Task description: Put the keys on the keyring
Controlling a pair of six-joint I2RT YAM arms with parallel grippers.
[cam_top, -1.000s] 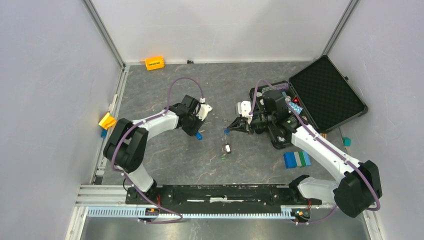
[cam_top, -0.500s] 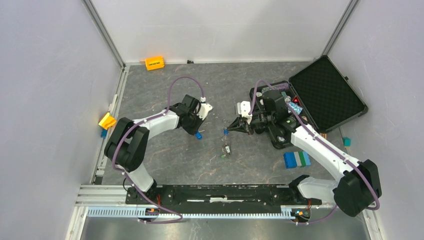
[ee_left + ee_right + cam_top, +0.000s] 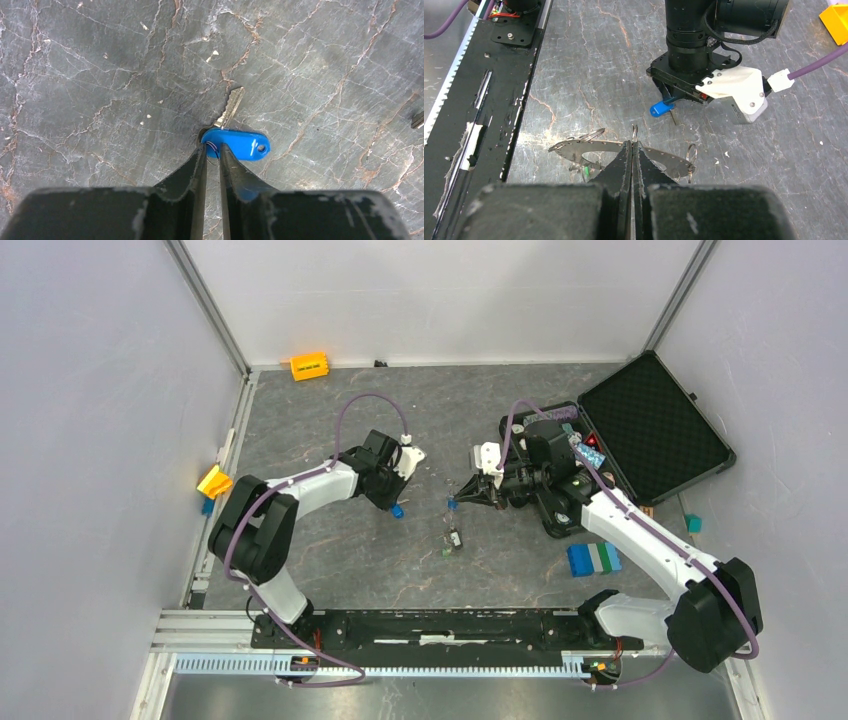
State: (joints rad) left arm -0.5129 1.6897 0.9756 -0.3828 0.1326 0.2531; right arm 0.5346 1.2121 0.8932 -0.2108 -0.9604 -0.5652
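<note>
A silver key [image 3: 229, 106] with a blue tag [image 3: 239, 144] lies on the grey floor. My left gripper [image 3: 212, 148] stands over the tag's end. Its jaws are nearly together, not yet closed on the small wire ring there. The top view shows that tag [image 3: 398, 510] just below the left gripper [image 3: 392, 502]. My right gripper [image 3: 632, 144] is shut on the thin toothed keyring [image 3: 589, 146] and holds it level above the floor. Small split rings [image 3: 691, 151] stand on the keyring. A green-tagged key [image 3: 585, 172] hangs beneath it. In the top view more keys [image 3: 455, 537] show below the right gripper [image 3: 468, 490].
An open black case [image 3: 655, 425] lies at the back right behind the right arm. Blue, green and white blocks [image 3: 594, 558] sit beside the right arm. An orange block [image 3: 309, 366] is at the back wall and a yellow piece [image 3: 214, 481] at the left wall. The black rail [image 3: 430, 625] runs along the front.
Hardly anything: the left gripper has shifted very slightly over the blue tag. The right arm holds still with the keyring.
</note>
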